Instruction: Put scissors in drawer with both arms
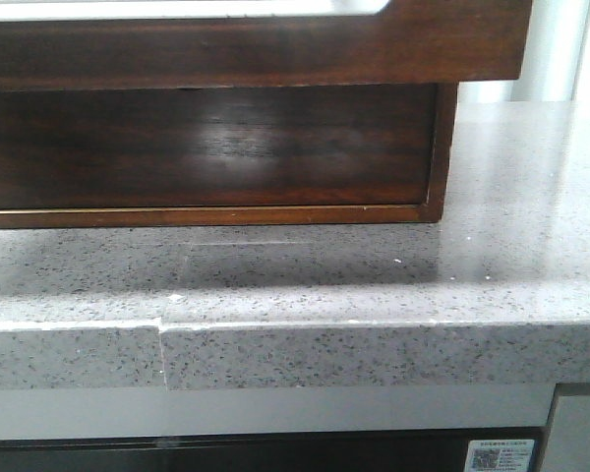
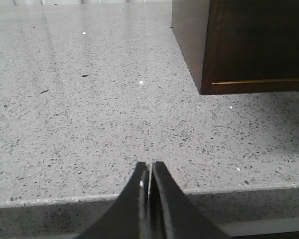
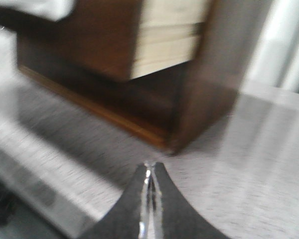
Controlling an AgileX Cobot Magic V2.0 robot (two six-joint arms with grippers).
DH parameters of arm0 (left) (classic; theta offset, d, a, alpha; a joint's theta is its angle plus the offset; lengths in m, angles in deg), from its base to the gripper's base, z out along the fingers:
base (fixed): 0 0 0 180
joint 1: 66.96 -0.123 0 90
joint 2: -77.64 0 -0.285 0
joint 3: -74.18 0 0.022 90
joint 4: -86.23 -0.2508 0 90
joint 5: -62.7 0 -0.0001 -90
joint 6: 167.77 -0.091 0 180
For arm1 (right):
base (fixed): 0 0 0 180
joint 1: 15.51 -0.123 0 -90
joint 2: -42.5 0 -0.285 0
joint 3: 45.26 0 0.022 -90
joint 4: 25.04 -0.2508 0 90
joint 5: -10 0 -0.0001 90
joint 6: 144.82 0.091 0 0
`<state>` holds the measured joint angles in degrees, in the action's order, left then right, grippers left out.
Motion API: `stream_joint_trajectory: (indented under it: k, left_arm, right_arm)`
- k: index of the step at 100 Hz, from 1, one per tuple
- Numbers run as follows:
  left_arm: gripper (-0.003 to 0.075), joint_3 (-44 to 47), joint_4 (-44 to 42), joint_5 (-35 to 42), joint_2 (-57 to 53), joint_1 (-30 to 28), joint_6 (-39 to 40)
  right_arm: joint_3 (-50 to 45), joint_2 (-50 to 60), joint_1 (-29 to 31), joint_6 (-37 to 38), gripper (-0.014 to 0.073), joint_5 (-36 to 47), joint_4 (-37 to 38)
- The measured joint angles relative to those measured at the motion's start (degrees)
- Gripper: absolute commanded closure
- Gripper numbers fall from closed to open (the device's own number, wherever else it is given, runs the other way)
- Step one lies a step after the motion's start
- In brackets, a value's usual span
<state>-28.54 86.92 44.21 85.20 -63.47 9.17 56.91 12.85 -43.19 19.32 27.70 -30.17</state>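
The drawer is a wide glossy dark brown front with a white inner edge. It juts out at the top of the front view, pulled out over the cabinet's lower part. The right wrist view, which is blurred, shows its brown front and pale wooden side. The scissors are out of view. My left gripper is shut and empty over the counter's front edge, left of the cabinet. My right gripper is shut and empty above the counter, near the cabinet's right corner. Neither gripper shows in the front view.
The dark wooden cabinet stands on the grey speckled counter; its corner also shows in the left wrist view. The counter's front edge has a vertical seam. A white wall lies at the back right.
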Motion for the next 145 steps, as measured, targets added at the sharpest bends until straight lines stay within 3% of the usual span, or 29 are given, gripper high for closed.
stream_joint_trajectory:
  k: [18,32,70,80,145]
  left_arm:
    - [0.0742,0.0,0.0,0.0,0.0,0.0,0.0]
    - [0.0742,0.0,0.0,0.0,0.0,0.0,0.0]
    - [0.0742,0.0,0.0,0.0,0.0,0.0,0.0]
    - [0.0742,0.0,0.0,0.0,0.0,0.0,0.0]
    - [0.0742,0.0,0.0,0.0,0.0,0.0,0.0]
  right_arm:
    - [0.0,5.46,9.0,10.54,0.0641,-3.36,6.35]
    - [0.0,10.78,15.66,15.87,0.0641,-11.04,8.16]
    - [0.0,21.83,28.73,17.91,0.0641,-35.71,8.46]
    - [0.1,22.18,31.61,17.94,0.0641,-36.32,8.46]
    - [0.1,22.21,32.47,18.06,0.0641,-36.65,8.46]
